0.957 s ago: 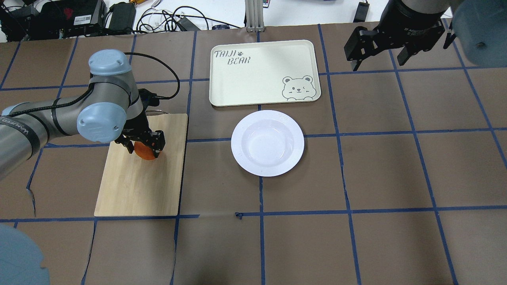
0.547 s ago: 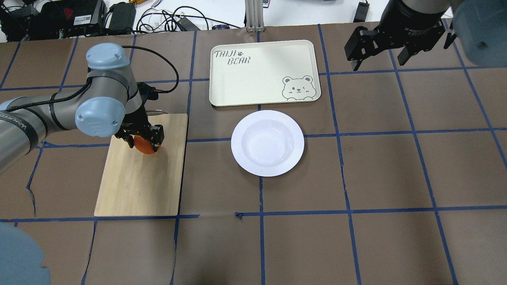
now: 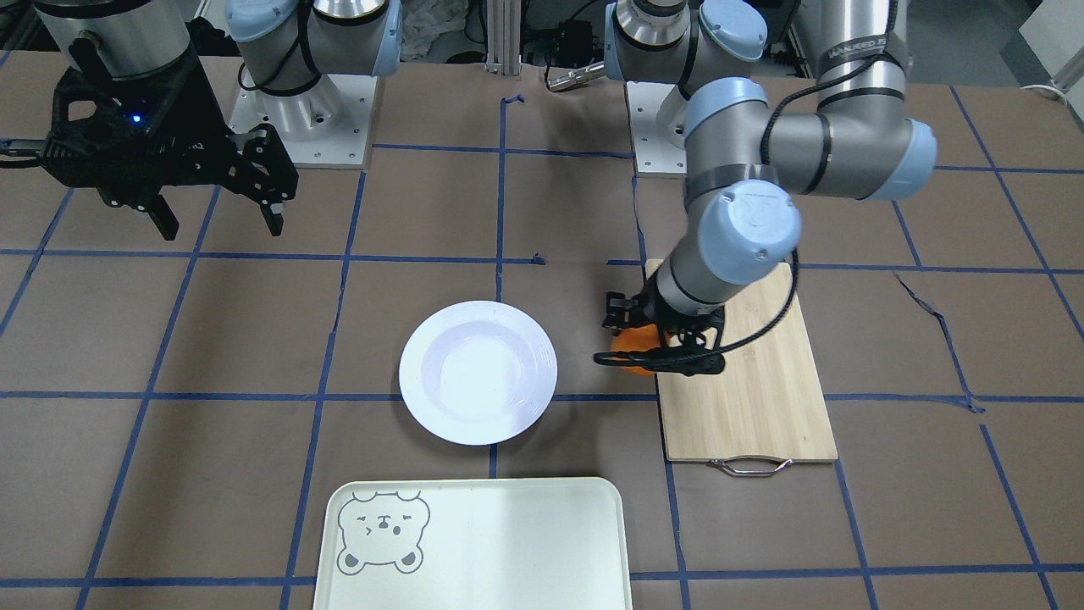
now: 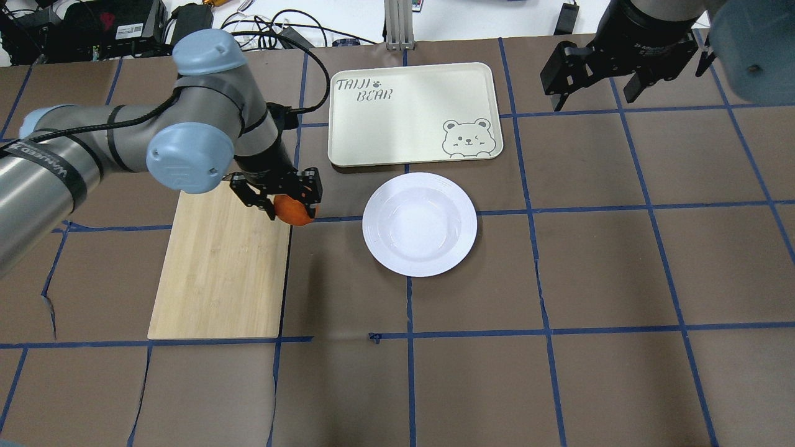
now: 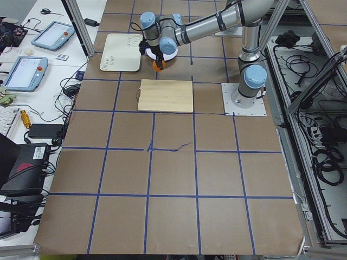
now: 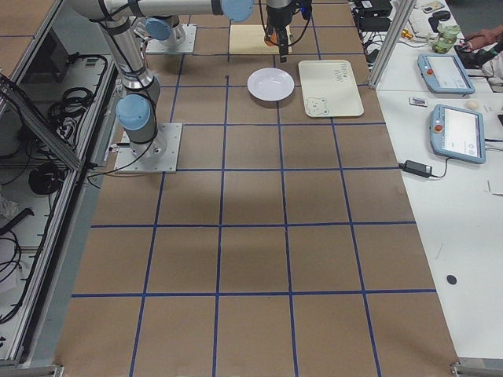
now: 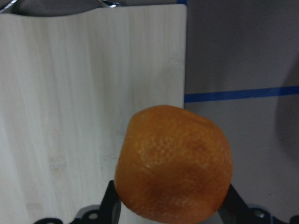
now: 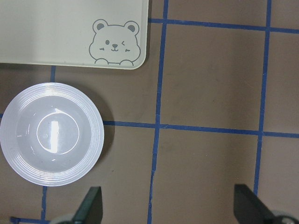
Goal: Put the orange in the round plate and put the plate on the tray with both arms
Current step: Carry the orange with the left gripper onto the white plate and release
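Observation:
My left gripper [image 4: 284, 203] is shut on the orange [image 4: 294, 211] and holds it in the air over the right edge of the bamboo board [image 4: 220, 267], left of the round plate [image 4: 420, 224]. The orange [image 7: 174, 164] fills the left wrist view between the two black fingers. The white plate [image 3: 478, 371] lies bare on the table, just before the cream tray [image 4: 413, 113] with its bear face. My right gripper [image 4: 596, 87] hangs open high at the far right, well away from the plate; the plate [image 8: 51, 134] is at the left edge of the right wrist view.
The bamboo cutting board [image 3: 745, 373] has a metal handle [image 3: 749, 466] on its far end. Cables and black boxes [image 4: 93, 28] lie beyond the table's back edge. A person's hand [image 6: 481, 35] shows at the side bench in the exterior right view.
The left arm has lifted the orange off the board and carried it right and slightly back, toward the plate. The right arm has not moved.

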Motion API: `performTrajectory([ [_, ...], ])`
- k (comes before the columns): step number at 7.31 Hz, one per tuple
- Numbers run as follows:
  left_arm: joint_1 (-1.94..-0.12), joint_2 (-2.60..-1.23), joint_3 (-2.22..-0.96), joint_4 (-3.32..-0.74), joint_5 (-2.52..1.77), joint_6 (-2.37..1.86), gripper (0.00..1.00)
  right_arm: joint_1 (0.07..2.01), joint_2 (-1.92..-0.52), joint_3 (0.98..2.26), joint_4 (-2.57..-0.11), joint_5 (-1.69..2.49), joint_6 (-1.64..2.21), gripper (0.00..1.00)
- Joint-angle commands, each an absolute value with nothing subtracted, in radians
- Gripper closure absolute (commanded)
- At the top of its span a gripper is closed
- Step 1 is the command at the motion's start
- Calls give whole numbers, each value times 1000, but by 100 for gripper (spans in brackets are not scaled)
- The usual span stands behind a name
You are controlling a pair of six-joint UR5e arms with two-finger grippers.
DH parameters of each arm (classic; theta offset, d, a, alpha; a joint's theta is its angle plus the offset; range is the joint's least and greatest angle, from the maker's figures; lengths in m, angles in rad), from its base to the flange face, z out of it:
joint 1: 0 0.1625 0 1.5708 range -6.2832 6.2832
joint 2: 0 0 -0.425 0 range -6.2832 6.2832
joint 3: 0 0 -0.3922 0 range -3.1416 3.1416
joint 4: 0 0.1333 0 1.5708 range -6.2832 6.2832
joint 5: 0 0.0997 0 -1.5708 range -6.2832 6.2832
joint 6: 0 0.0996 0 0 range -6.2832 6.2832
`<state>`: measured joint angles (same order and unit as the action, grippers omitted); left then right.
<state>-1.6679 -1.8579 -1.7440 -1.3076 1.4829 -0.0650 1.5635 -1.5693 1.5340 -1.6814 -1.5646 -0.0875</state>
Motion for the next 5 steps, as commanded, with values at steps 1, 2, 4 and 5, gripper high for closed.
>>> performTrajectory([
  [1, -1825, -1897, -1746, -1211, 1392, -207, 100, 1563, -1569, 1534, -1681, -1565, -89, 0],
  [2, -1869, -1923, -1746, -1160, 1335, -244, 100, 1563, -1569, 1535, -1681, -1565, -87, 0],
  [4, -1905, -1969, -1749, -1079, 1325, -296, 100, 1560, -1569, 1536, -1684, -1565, -89, 0],
  [5, -1905, -2000, -1747, -1053, 1297, -290, 100, 1562, -1569, 1536, -1690, -1563, -89, 0],
])
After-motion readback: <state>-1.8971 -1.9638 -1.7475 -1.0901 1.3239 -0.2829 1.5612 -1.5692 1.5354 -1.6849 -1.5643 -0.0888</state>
